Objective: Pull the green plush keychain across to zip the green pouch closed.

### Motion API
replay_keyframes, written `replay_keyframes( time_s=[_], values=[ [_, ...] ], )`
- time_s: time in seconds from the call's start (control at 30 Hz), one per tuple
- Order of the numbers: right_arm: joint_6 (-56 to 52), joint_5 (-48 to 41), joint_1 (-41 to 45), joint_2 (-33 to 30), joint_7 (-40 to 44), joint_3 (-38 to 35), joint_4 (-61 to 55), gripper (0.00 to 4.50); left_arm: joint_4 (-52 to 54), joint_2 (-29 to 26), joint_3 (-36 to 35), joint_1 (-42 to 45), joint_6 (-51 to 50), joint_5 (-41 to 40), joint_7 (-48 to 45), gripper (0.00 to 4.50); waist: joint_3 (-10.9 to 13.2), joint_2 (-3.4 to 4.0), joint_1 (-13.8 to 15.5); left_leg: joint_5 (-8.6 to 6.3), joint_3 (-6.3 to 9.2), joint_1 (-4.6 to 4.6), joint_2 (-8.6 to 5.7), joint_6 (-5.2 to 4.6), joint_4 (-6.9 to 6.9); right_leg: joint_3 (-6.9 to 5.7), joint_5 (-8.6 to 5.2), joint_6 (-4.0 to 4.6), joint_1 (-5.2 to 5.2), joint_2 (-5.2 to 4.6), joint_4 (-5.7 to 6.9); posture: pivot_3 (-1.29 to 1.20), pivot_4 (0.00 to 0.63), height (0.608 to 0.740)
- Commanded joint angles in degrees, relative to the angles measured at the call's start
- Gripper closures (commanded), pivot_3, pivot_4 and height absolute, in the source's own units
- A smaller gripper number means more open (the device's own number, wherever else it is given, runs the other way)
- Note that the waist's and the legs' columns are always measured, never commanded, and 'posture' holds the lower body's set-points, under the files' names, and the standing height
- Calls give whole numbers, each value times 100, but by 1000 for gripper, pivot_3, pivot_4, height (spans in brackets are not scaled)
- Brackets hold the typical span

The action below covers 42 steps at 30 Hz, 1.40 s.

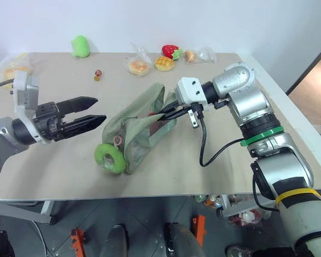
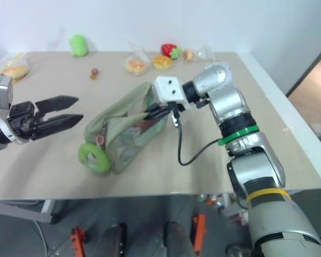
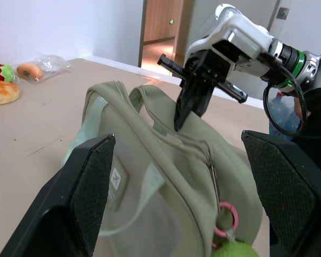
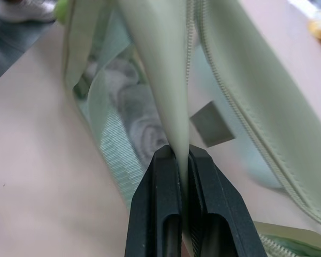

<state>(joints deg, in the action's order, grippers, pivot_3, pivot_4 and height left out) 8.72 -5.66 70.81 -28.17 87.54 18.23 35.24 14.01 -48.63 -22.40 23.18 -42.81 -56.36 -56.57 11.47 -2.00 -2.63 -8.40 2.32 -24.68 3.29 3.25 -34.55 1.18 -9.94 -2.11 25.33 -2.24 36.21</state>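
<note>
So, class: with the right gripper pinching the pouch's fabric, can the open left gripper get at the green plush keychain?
Probably yes. The left gripper is open, and the green plush keychain lies exposed at the green pouch's near end, nothing between them. The right gripper holds the far end.

Bright, even light; soft shadows (right wrist view perhaps slightly blurred).

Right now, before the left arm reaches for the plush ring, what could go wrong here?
1. The right gripper pinches only a thin fold of the green pouch; it may slip under pull.
2. The green plush keychain lies beside the pouch's near end, so the open left gripper may knock it.
</note>
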Motion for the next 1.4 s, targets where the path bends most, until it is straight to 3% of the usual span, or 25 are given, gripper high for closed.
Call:
replay_keyframes(
  time_s=[0.03, 0.33, 0.47, 0.63, 1.1, 1.37, 1.4],
  values=[
    [-297, -63, 409, -236, -414, -514, -58, 4435, 130, 23, -121, -34, 80, -56, 45, 565, 0, 1, 1, 0, 0, -1, 0, 0, 0, 0, 0, 0, 0, 0, 0, 0, 150, 740],
    [-1210, 432, 909, -683, -656, -404, -252, 4435, 97, 147, -109, -50, 69, -115, 109, 565, 1, 2, -3, 0, -1, -2, 1, 1, 8, 1, -6, 5, 7, 2, -1, 0, 150, 740],
    [-2182, 743, 1223, -353, -1212, -290, -409, 4435, -3, 184, -69, -13, 98, -47, 83, 565, 6, 11, -35, 0, -5, -1, 1, 1, 7, 6, -5, 6, 12, 4, 5, 0, 150, 740],
    [-2947, 998, 927, 119, -1742, -142, -615, 4435, 78, 167, -165, -64, 59, -101, 139, 565, 6, 10, -27, 0, -1, 3, 16, 0, 9, 8, -9, 14, 16, 22, 17, 0, 150, 740],
    [-4141, 480, 366, 681, -1878, -308, -1486, 4435, 234, -76, -781, -338, -33, -314, 396, 565, 5, 9, -16, 0, 6, 0, 19, 1, 4, 9, -11, 18, 15, 28, 20, 0, 150, 740],
    [-5166, -482, 610, 846, -1848, -919, -1504, 1839, 152, -42, -648, -300, -5, -293, 430, 565, 6, 9, -12, 0, 8, -1, 20, 0, 4, 8, -9, 20, 14, 30, 22, 0, 150, 740],
    [-5386, -725, 789, 795, -1789, -1150, -1325, 1839, 102, -33, -632, -285, 1, -282, 426, 565, 6, 10, -12, 0, 8, -1, 20, 0, 3, 8, -10, 20, 14, 30, 22, 0, 150, 740]
  ],
)
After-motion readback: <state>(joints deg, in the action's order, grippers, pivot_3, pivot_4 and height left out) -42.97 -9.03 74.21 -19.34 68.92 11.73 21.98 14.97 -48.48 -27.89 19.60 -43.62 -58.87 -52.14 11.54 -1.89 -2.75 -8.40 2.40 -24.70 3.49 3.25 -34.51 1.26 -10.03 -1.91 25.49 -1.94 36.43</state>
